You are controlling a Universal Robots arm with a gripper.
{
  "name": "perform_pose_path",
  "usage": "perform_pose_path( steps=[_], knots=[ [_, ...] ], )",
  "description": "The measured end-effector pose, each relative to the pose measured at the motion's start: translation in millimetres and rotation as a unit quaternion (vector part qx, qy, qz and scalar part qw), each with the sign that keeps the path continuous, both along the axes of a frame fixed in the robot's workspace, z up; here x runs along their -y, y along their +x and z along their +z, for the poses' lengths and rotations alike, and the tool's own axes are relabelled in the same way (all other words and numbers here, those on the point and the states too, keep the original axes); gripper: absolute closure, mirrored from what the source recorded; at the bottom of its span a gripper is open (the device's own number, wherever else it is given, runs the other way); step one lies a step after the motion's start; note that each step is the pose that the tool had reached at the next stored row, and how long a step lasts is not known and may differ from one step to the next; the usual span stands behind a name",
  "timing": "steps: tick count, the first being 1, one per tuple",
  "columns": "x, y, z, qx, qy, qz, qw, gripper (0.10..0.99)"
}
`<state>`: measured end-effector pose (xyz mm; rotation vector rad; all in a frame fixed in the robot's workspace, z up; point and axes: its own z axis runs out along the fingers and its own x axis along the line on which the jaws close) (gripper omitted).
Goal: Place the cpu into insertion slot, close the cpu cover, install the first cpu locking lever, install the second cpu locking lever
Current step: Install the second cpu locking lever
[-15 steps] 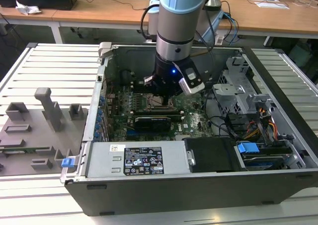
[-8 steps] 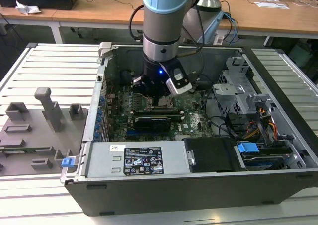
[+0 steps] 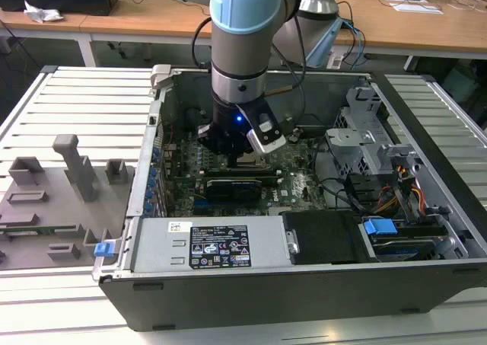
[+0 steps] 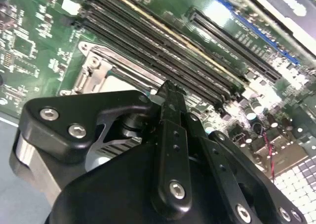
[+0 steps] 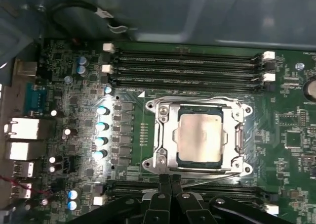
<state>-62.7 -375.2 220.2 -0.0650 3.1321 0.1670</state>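
In the first wrist view the gripper [image 5: 170,180] stands with its two black fingers pressed together, nothing between them, their tips just at the near edge of the insertion slot [image 5: 199,136]. The slot lies directly ahead of the fingertips, so the relation that matters is short and straight: tips at the socket's near rim, socket centre just beyond. The cpu [image 5: 199,136] already sits in the slot, pale metal top up and square to the frame, and the cpu cover [image 5: 165,135] lies flat around it. Whether either locking lever is latched is hard to make out; the thin metal along the frame's edges is unclear. Beyond the socket run the long black memory slots [image 5: 190,66]. In the exterior view the arm hides part of the socket inside the computer case [image 3: 304,284]
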Motion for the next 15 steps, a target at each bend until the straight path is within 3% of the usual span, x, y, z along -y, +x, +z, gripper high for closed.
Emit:
perform_pose_path(
  steps=[3,6,15],
  knots=[
    [6.1,-2.9,-2.3,0.0001,0.005,0.0,1.0,0.98],
    [7.5,-3.1,-4.9,0.0001,0.0092,0.0,1.0,0.98],
    [10.1,-8.3,-8.9,0.0025,0.0319,0.0,0.9995,0.98]
  ],
)
